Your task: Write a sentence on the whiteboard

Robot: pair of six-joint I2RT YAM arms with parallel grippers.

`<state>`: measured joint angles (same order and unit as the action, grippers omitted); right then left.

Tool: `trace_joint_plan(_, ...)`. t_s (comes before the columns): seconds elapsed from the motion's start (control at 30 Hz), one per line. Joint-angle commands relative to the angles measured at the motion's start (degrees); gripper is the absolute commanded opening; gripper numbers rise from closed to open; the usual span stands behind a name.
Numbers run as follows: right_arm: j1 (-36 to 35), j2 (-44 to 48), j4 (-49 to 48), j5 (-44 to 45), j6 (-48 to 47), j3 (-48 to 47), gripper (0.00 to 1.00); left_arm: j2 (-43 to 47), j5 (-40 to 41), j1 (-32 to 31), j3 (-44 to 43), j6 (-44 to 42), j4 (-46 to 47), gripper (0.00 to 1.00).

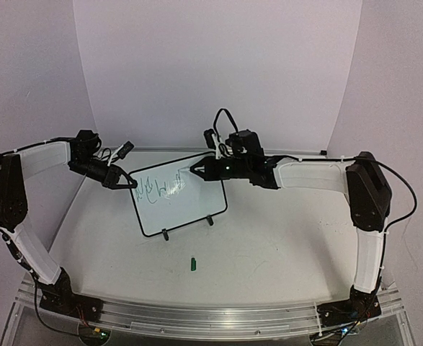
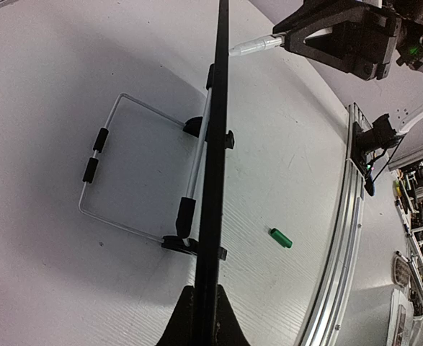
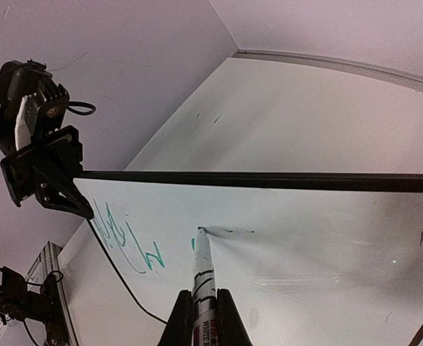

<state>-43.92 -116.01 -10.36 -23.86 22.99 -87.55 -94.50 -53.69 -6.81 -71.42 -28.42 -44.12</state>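
The whiteboard (image 1: 189,205) stands on its two small feet near the middle of the table (image 1: 283,252), propped by a wire stand (image 2: 117,169) behind it, with its writing face toward the arm bases. You have it pinned at the upper left corner, where the left gripper (image 1: 130,179) is clenched on the thin black frame. The right gripper (image 3: 204,306) is clamped around a marker (image 3: 202,270). Its tip meets, or all but meets, the glossy face just right of the sentence (image 1: 161,189), a green scrawl across the board's upper left.

Treat the board as light and stiff. It likely won't flex under the pen, but with so little weight on those feet it may skid or rock back if you press hard. The face looks slick, so take hold on the frame edge only, as you do now, and never on the white surface. A single corner hold lets the board pivot, so use light strokes. The green cap (image 1: 194,264) lies on the table in front of the board, well apart from it.
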Motion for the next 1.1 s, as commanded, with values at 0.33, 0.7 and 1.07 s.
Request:
trace_joint_plan(0.33,0.5,2.7,-3.5,1.1,1.0,3.5,0.00,2.0,6.6,-0.1,-0.3,-1.0,0.3,0.00)
trace_joint_plan(0.7,0.5,3.4,-3.2,0.8,1.2,7.3,0.00,1.9,6.7,-0.2,-0.2,-0.9,0.3,0.00)
trace_joint_plan(1.07,0.5,6.3,-2.4,2.2,0.7,8.3,0.00,2.0,6.9,-0.2,-0.2,-0.9,0.3,0.00)
